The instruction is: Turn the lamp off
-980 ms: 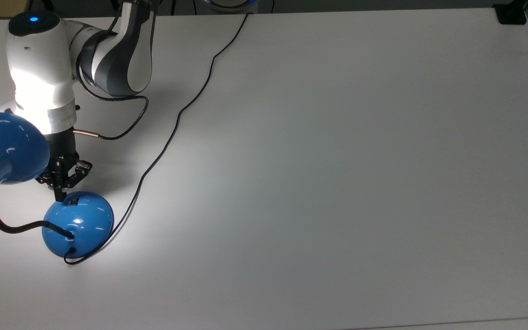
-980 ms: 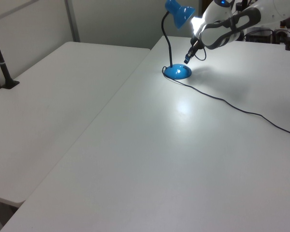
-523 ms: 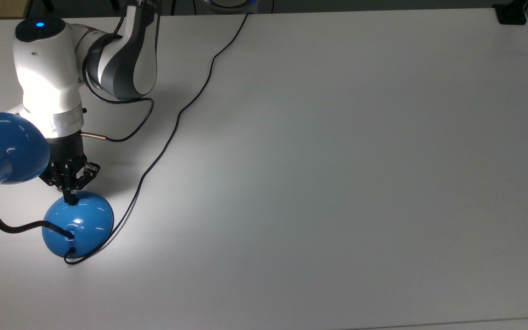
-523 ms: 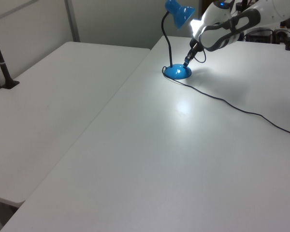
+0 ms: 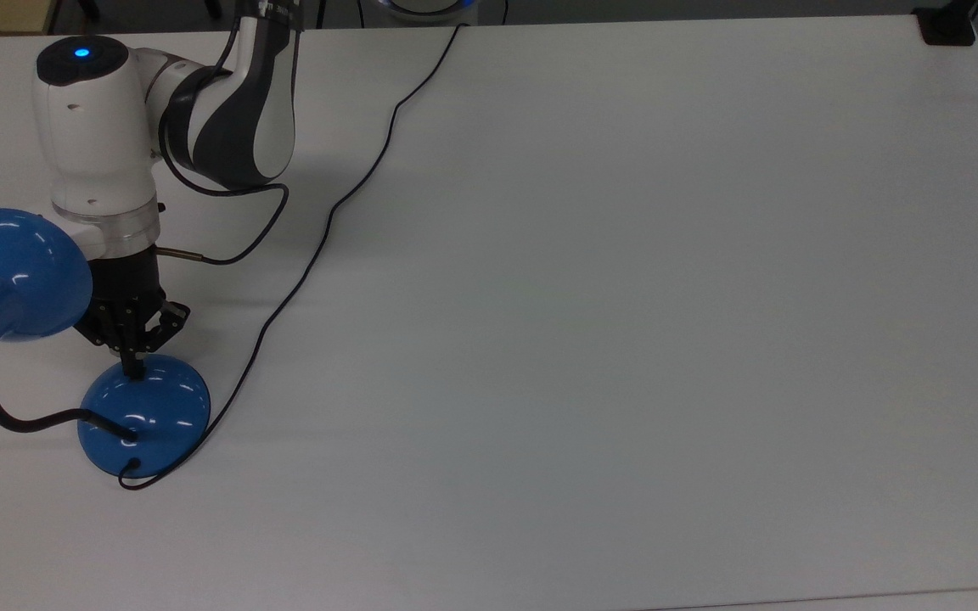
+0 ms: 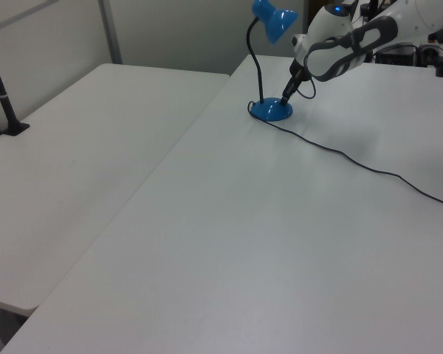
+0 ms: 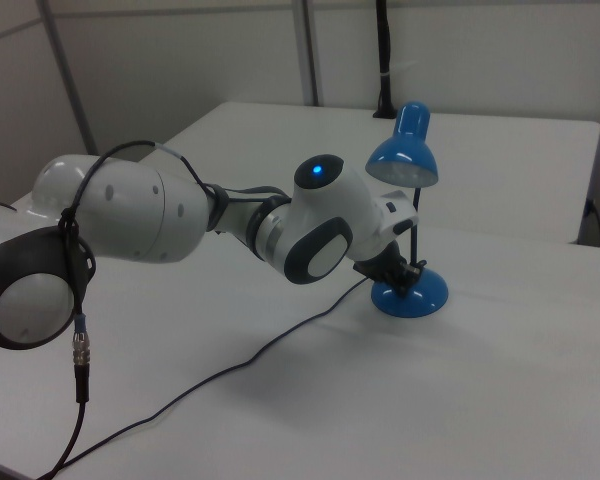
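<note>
The blue lamp stands at the top view's lower left, with its dome base [image 5: 149, 416] on the table and its bell shade [image 5: 5, 284] curving over on a black gooseneck [image 5: 5, 412]. No light falls from the shade onto the table. My gripper [image 5: 129, 367] is shut, and its joined black fingertips point down onto the far top of the base, covering the switch. The left view shows the gripper [image 6: 286, 96] touching the base [image 6: 272, 110] below the shade [image 6: 273, 18]. In the right view my gripper [image 7: 408, 280] rests on the base [image 7: 415, 293].
The lamp's thin black cord [image 5: 319, 246] snakes from the base across the white table [image 5: 625, 339] to its far edge. A black clamp [image 5: 947, 25] sits at the top view's upper right corner. A second white table [image 6: 74, 147] adjoins in the left view.
The gripper came down and slightly right onto the top of the lamp's base. The bright patch of light on the table and on my arm has gone out.
</note>
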You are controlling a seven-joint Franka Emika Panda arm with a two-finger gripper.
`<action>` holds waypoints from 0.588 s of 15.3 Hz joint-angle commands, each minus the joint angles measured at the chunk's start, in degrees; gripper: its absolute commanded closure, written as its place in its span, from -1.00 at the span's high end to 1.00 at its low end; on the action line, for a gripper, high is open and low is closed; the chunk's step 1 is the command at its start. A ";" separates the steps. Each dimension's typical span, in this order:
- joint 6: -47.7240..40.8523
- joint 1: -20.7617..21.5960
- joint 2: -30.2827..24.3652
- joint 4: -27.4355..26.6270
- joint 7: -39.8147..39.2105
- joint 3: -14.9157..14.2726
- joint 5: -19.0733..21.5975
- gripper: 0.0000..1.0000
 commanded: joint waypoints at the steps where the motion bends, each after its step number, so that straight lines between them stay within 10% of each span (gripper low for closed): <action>1: 1.18 0.52 -0.29 -3.79 0.92 -0.20 -1.10 -1.00; 9: -3.55 0.00 -6.61 -8.98 0.13 -0.20 -1.19 -1.00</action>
